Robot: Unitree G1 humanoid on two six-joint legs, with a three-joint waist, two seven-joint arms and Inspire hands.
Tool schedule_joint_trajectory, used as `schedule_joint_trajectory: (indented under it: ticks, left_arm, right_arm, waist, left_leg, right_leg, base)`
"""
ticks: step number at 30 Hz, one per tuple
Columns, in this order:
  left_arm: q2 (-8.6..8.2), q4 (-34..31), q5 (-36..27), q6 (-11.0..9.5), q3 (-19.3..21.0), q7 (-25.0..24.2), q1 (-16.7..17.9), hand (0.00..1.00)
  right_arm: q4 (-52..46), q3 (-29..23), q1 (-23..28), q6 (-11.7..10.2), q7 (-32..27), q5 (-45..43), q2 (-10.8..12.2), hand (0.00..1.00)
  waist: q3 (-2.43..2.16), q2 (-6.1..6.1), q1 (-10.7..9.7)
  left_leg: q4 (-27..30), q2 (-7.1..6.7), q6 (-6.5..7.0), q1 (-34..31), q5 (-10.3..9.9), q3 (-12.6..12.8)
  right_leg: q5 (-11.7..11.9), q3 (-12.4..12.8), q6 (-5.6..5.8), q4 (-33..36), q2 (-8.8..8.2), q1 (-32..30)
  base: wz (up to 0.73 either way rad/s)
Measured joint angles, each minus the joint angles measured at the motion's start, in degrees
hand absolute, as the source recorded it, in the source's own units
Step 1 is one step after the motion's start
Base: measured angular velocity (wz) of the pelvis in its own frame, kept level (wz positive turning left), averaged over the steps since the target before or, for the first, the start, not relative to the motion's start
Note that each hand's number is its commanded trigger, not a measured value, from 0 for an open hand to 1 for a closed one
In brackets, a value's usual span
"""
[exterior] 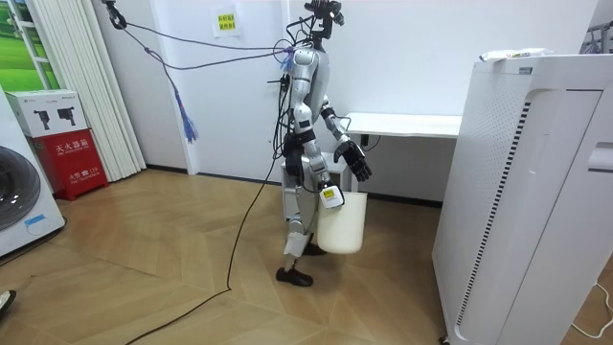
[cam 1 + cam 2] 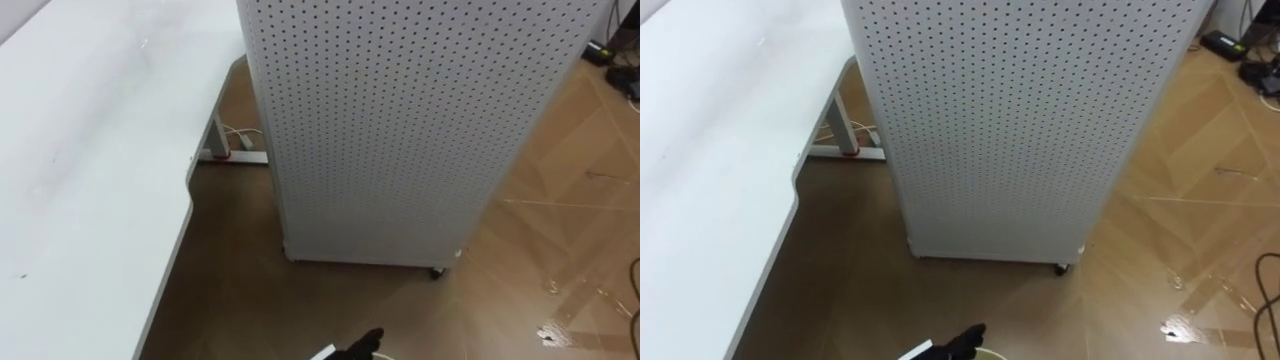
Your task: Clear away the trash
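Left eye view: wood floor (image 2: 520, 240), desk (image 2: 80, 200) and perforated cabinet (image 2: 400, 130). A white scrap (image 2: 548, 333), seemingly the garbage, lies on the floor well right of the left robot hand (image 2: 365, 345). It is probably light, soft and crushable, so pinch across its bulk.
Room view: that hand is raised, fingers spread, empty. The right robot hand (image 1: 330, 196) carries a bucket (image 1: 343, 222).
Right eye view: same layout, with the scrap to the hand's right.

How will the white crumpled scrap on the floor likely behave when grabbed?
Probably light and floppy: the scrap looks thin and crumpled. Lying low on the smooth wooden floor, it may slide away rather than roll.
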Motion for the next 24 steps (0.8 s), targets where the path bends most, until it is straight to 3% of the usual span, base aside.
schedule_joint_trajectory:
  ticks: [5, 11, 15, 22, 24]
  left_arm:
    - [0.13, -0.06, 0.75, -0.07, 0.33, 0.0, -0.03, 0.0]
    - [0.23, -3.36, 9.35, -0.42, 2.25, 0.45, -0.05, 0.0]
    - [2.14, -11.19, 14.29, -1.65, 3.69, 2.8, 0.04, 0.0]
    - [2.21, -22.51, 27.14, -4.68, 10.71, 10.18, -0.06, 0.0]
    - [2.34, -24.34, 28.08, -5.6, 12.15, 13.15, -0.15, 0.0]
  right_arm:
    - [0.56, 0.02, -0.39, -0.02, -0.04, -0.66, 0.48, 1.0]
    - [0.64, -0.09, -0.31, -0.19, -1.18, -0.95, 0.67, 1.0]
    - [-0.03, -0.19, 0.03, -1.26, -2.68, -1.01, 0.38, 1.0]
    - [-3.24, -5.07, 2.13, -2.82, -5.07, -1.17, 0.41, 1.0]
    - [-4.78, -5.79, 2.52, -2.88, -5.56, -1.0, 0.38, 1.0]
  waist:
    - [0.24, -0.38, 0.08]
    - [0.24, -0.38, 0.0]
    - [0.22, -0.36, -0.01]
    - [0.14, -0.4, -0.03]
    - [0.06, -0.32, 0.02]
  left_leg:
    - [-0.31, 0.02, 0.0, 0.2, 0.0, 0.76]
    - [-0.76, -0.01, 0.0, 0.57, 0.0, 0.87]
    - [-1.23, -0.2, 0.0, 2.29, 0.0, 0.9]
    - [-2.52, -0.37, -0.01, 6.53, -0.01, 1.64]
    - [-2.62, -0.28, -0.02, 6.88, 0.0, 2.19]
  right_leg:
    - [0.0, 0.0, 0.0, 0.07, -0.19, -0.29]
    - [0.01, 0.01, 0.01, -0.11, -0.23, -0.06]
    - [0.0, -0.15, 0.02, -0.29, -0.38, 1.47]
    - [-0.1, -0.06, 0.18, -0.36, -0.6, 4.88]
    - [-0.12, -0.06, 0.21, -0.25, -0.66, 4.84]
  base:
    - [-0.08]
    - [0.0]
    - [0.0]
    - [-0.04]
    - [-0.15]
